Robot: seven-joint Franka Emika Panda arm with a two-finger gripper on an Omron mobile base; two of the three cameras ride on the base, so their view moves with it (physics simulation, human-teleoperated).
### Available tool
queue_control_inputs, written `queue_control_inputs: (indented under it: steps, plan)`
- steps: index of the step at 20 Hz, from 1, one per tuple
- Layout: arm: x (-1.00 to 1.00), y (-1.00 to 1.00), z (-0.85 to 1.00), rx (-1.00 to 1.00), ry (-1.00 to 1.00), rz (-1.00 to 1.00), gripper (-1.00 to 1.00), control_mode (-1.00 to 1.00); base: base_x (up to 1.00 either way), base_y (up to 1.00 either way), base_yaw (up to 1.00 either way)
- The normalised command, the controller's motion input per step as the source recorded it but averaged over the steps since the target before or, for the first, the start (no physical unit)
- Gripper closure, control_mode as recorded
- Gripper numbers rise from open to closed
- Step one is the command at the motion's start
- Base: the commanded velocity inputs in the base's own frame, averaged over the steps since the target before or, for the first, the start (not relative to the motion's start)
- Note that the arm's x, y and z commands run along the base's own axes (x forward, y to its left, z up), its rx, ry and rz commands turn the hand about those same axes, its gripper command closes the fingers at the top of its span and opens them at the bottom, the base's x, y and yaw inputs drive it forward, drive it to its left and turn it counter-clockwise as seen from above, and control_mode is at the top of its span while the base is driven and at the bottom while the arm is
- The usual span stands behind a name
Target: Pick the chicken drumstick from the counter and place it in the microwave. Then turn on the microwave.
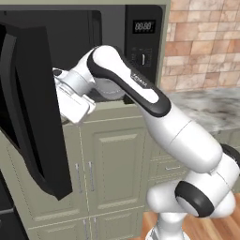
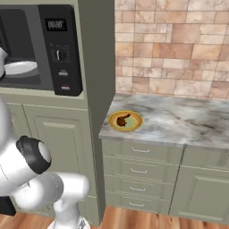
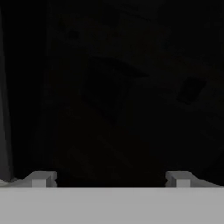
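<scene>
the chicken drumstick [image 2: 122,120] lay on a yellow plate [image 2: 134,126] on the counter [image 2: 188,120], and it looked small, light, firm and maybe greasy, best pinched across its fat end, while the fingers [image 3: 111,178] were wide open and empty.

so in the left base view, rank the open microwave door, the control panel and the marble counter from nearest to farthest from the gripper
1. Microwave door: swung open, right beside the open gripper, to its left.
2. Control panel: up and to the right, past the arm's elbow.
3. Counter: farthest, off to the right under the brick wall.
</scene>
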Motion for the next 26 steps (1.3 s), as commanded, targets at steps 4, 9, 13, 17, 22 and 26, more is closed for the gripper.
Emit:
queue_control_inputs:
  steps: [4, 9, 13, 17, 22, 26]
  plan:
    - [-0.48, -0.27, 0.00, 0.00, -0.10, -0.01, -1.00, -1.00, 0.00, 0.00, 0.00]
    - [-0.43, -0.34, 0.00, 0.00, -0.09, -0.13, -1.00, -1.00, 0.00, 0.00, 0.00]
    - [-0.13, -0.50, 0.00, 0.02, 0.00, -0.20, -1.00, -1.00, 0.00, 0.00, 0.00]
    - [-0.13, -0.55, 0.00, 0.03, 0.00, -0.26, -1.00, -1.00, 0.00, 0.00, 0.00]
    - [-0.04, -0.55, 0.00, 0.03, 0.01, -0.25, -1.00, -1.00, 0.00, 0.00, 0.00]
    - [0.04, -0.43, 0.00, 0.03, 0.00, -0.12, -1.00, -1.00, 0.00, 0.00, 0.00]
